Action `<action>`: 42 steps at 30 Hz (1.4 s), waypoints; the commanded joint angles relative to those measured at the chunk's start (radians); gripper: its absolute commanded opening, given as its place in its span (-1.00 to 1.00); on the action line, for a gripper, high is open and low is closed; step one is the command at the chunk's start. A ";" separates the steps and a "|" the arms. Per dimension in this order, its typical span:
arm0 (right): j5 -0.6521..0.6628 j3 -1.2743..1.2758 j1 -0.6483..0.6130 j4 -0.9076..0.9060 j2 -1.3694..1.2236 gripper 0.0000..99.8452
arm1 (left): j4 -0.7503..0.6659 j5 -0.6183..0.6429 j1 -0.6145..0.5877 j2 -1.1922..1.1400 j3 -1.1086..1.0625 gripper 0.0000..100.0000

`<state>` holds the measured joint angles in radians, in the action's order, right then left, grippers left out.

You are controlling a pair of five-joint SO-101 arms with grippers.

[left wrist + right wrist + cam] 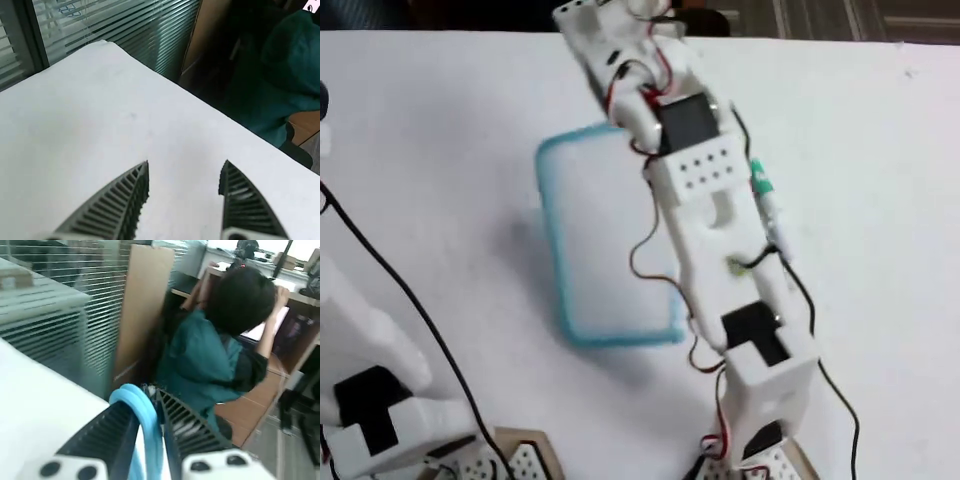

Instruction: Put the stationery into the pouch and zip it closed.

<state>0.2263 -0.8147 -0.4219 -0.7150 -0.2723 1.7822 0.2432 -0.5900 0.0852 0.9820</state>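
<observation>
Though pale within, pouch [605, 245] blue-rimmed.

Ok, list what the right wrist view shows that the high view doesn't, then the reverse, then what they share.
Right wrist view only: the right gripper shut on the blue edge of the pouch, with window blinds beyond the table. High view only: the pouch's full blue outline, a green-and-white pen beside the right arm stretched over the pouch, and a second arm at the lower left. Shared: the blue-edged pouch and the white table.
</observation>
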 commanded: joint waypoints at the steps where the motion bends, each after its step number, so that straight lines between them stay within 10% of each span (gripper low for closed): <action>1: -0.002 -0.115 0.013 -0.004 0.099 -0.97 | 0.003 -0.008 0.015 0.047 -0.008 -0.52; 17: 0.000 -0.189 -0.094 -0.050 0.317 -0.97 | -0.005 -0.044 0.314 0.429 -0.634 -0.52; 42: -0.006 -0.021 -0.094 -0.104 0.223 -0.97 | -0.138 0.035 0.320 0.573 -0.651 -0.51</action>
<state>0.2263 -0.8378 -0.5125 -0.8347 -0.0468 1.6256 0.2739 -0.2770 0.6452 0.3268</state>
